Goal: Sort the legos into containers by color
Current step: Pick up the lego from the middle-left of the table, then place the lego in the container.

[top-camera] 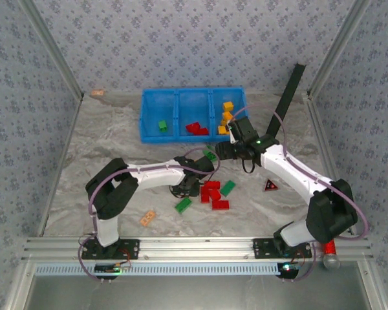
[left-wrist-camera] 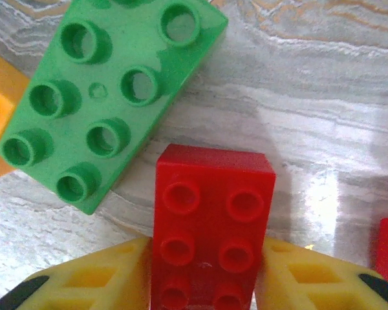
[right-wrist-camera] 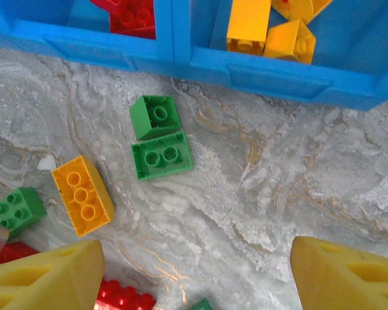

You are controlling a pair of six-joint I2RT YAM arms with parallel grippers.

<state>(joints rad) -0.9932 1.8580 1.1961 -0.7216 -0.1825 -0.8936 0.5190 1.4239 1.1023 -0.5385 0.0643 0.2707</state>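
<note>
Legos (top-camera: 213, 194): mostly loose on the table, in front of the blue bin (top-camera: 181, 137); some are sorted, green left, red middle, orange-yellow right.
Red brick (left-wrist-camera: 210, 226): clamped on both sides by the left gripper (left-wrist-camera: 207, 274), probably headed for the middle compartment.
Green brick (left-wrist-camera: 103, 97): lies just beside it, untouched.
Right gripper (right-wrist-camera: 197, 271): jaws wide apart and empty, near the bin's front wall, likely choosing among the two green cubes (right-wrist-camera: 160, 145) and the orange brick (right-wrist-camera: 83, 194).

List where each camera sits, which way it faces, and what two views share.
Top external: above, behind the robot, looking down on the left arm, right arm and blue tray.
Left wrist: facing down, close; left end effector shut on a red brick.
Right wrist: facing down toward the blue tray; right end effector open.
Shared: top and right wrist show the blue tray.
</note>
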